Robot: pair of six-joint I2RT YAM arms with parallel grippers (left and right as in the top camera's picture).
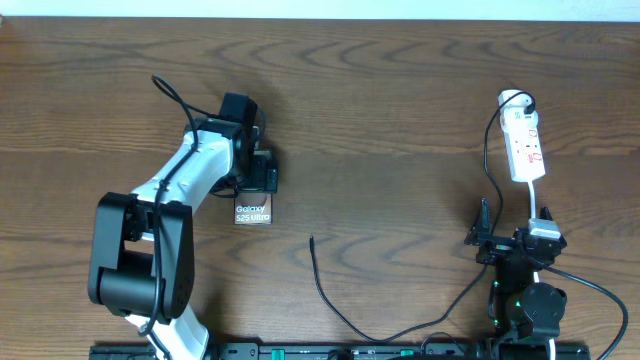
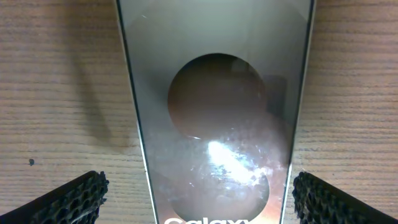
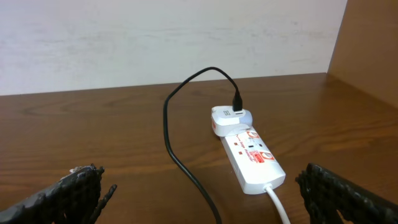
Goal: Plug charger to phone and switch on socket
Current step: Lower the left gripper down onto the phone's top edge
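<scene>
The phone (image 1: 253, 212) lies flat on the table, its white "Galaxy" lettering at the near end. My left gripper (image 1: 262, 176) hangs over its far half, open. In the left wrist view the glossy phone (image 2: 214, 112) fills the gap and both fingers (image 2: 68, 202) stand clear of its edges. The white socket (image 1: 525, 147) lies at the far right with a white adapter (image 3: 230, 118) plugged in. The black charger (image 1: 400, 333) runs from the adapter along the table, and its plug tip (image 1: 312, 240) lies loose right of the phone. My right gripper (image 1: 512, 232) is open, short of the socket (image 3: 255, 158).
The socket's white cord (image 3: 277, 202) leads back toward my right arm. The charger (image 3: 177, 155) loops across the table under the right gripper. A pale wall rises behind the table's far edge.
</scene>
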